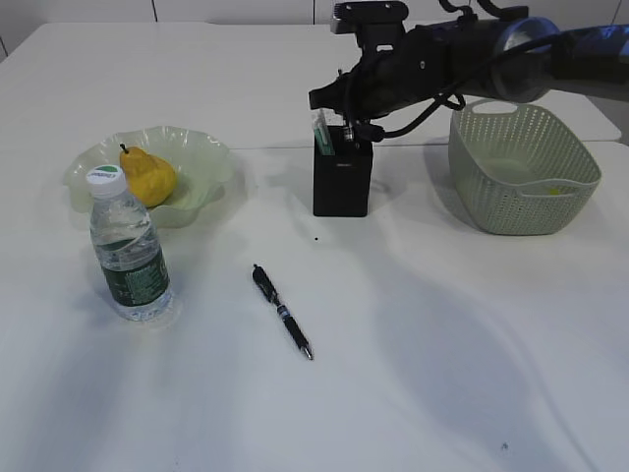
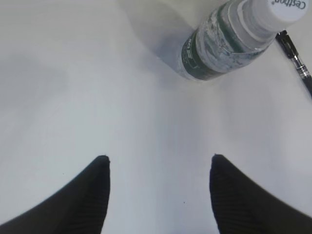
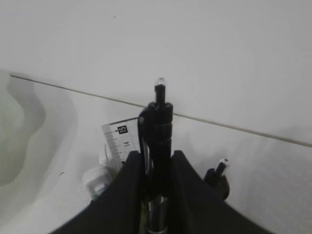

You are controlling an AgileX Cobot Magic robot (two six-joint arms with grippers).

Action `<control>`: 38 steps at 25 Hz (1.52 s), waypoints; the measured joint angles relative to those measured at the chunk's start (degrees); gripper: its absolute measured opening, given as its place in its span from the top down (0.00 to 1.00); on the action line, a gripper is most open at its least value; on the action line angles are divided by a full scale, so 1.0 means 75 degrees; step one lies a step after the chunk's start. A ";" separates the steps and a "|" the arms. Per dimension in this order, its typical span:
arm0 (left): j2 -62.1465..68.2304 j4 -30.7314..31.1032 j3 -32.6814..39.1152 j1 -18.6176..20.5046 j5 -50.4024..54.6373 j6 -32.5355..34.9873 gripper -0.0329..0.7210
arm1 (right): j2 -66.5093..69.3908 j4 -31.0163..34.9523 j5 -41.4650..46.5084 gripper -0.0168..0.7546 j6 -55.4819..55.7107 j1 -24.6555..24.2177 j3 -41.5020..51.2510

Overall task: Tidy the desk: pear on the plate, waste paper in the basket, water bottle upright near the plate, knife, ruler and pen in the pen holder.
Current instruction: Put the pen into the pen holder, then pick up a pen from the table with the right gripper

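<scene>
A yellow pear (image 1: 149, 177) lies on the pale green plate (image 1: 206, 157). A water bottle (image 1: 128, 251) stands upright in front of the plate; it also shows in the left wrist view (image 2: 229, 39). A black pen (image 1: 282, 311) lies on the table. My right gripper (image 1: 349, 130) hangs just above the black pen holder (image 1: 342, 182). It is shut (image 3: 157, 156) on a second black pen (image 3: 158, 117), held upright. A ruler (image 3: 122, 139), a white and green knife handle (image 3: 97, 180) and another pen (image 3: 218, 175) stand in the holder. My left gripper (image 2: 158, 158) is open and empty over bare table.
A pale green mesh basket (image 1: 521, 211) stands at the right, with a small yellowish bit inside. The lying pen also shows at the right edge of the left wrist view (image 2: 297, 63). A seam between two table tops runs behind the holder.
</scene>
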 joint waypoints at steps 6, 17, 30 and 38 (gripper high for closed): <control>0.0000 0.0000 0.0000 0.0000 0.0015 0.0000 0.35 | 0.0000 0.0000 0.0384 0.74 0.0000 0.0000 0.0000; 0.0000 0.0000 0.0000 0.0000 0.0030 0.0000 0.35 | -0.0089 0.0562 0.0572 0.55 0.0000 0.0000 0.0000; 0.0000 0.0000 0.0000 0.0000 0.0073 0.0000 0.35 | -0.1405 0.0609 0.2423 0.55 -0.0443 0.0280 0.0000; 0.0000 0.0000 0.0000 0.0000 0.0073 0.0000 0.35 | -0.1615 0.0614 0.3764 0.55 -0.0577 0.0909 0.0000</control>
